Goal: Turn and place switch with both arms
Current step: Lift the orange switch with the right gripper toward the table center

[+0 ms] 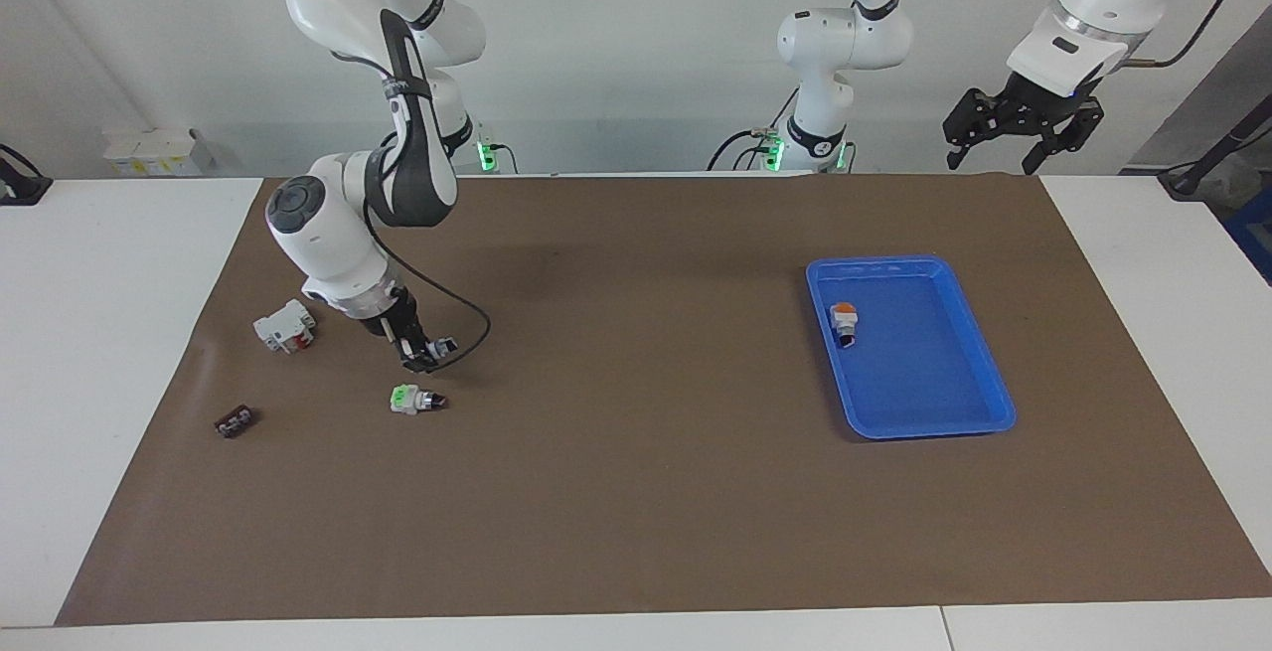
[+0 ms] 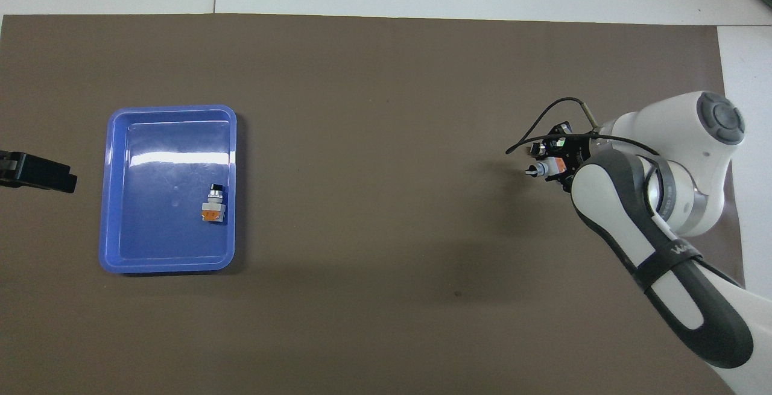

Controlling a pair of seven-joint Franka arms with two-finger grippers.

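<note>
My right gripper (image 1: 421, 354) hangs just above the mat at the right arm's end, shut on a switch (image 2: 544, 169) with an orange end, white body and black knob. The knob sticks out sideways toward the middle of the table. In the facing view only a small pale end of this switch (image 1: 441, 344) shows past the fingers. A second switch of the same kind (image 1: 843, 321) (image 2: 213, 205) lies in the blue tray (image 1: 874, 261) (image 2: 169, 107). High over the mat's edge at the left arm's end, my left gripper (image 1: 1024, 134) (image 2: 37, 173) waits open.
A green-ended switch (image 1: 412, 400) lies on the mat just under and a little farther out than the right gripper. A white block with a red part (image 1: 285, 325) and a small black piece (image 1: 236, 421) lie toward the right arm's end.
</note>
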